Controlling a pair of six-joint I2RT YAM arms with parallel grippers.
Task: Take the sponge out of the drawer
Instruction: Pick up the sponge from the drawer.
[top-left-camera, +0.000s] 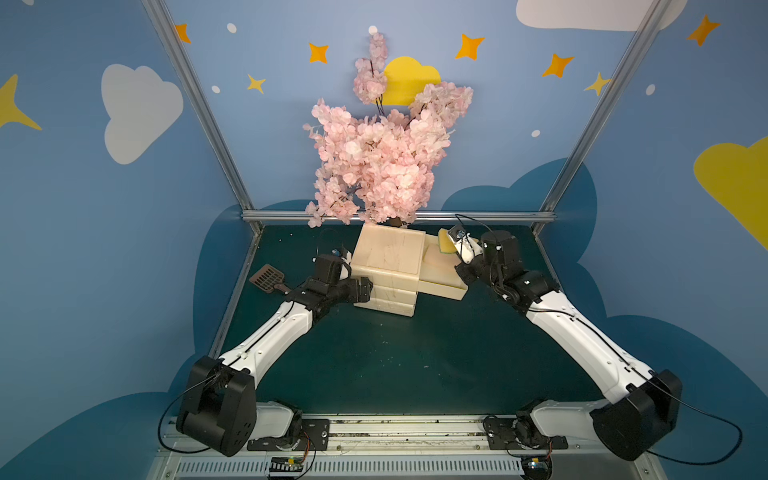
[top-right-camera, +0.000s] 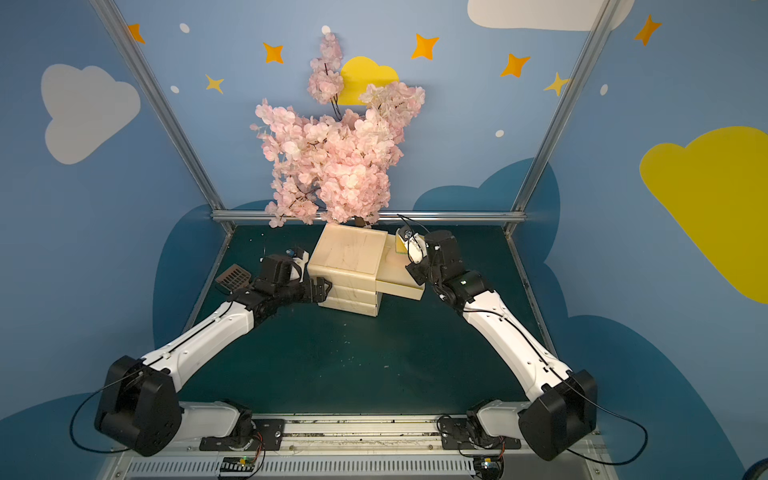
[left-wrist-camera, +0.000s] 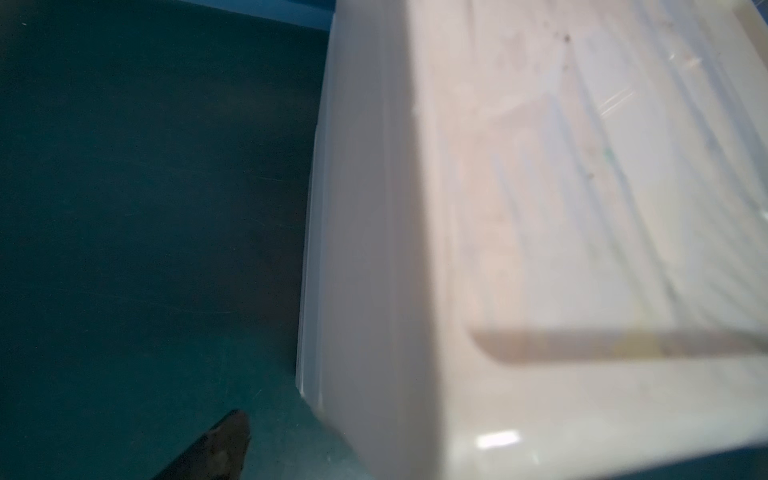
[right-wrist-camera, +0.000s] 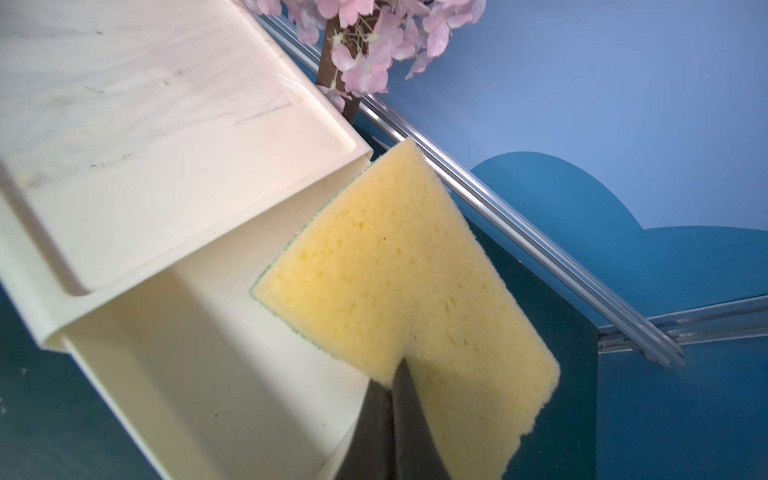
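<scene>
Sponge (right-wrist-camera: 399, 291) up in the air: yellow, porous, a thin green layer peeking along one edge, tilted over the far end of the pulled-out top drawer (top-left-camera: 442, 289) and not resting in it. Clenched on its near edge by the right gripper (right-wrist-camera: 395, 376), dark fingers pinching deep enough to dent the foam. Below and beside, the cream drawer unit (top-left-camera: 388, 253), scuffed and faintly marked on top, standing on the dark green tabletop (top-left-camera: 395, 361). Over at the unit's other side, the left gripper (top-left-camera: 346, 268), jaws spread wide, released, close by the side wall. One dark fingertip (left-wrist-camera: 224, 440) showing in the left wrist view, apart from the blurred cream wall; hard to tell whether the other finger touches. Just beyond that arm, a brown slotted scoop (top-left-camera: 268, 277) lying flat on the tabletop. Behind the unit, a pink blossom tree (top-left-camera: 382, 166) against an aluminium frame rail (top-left-camera: 399, 216). All round, blue walls (top-left-camera: 83, 249) painted with white and yellow clouds and orange stars.
</scene>
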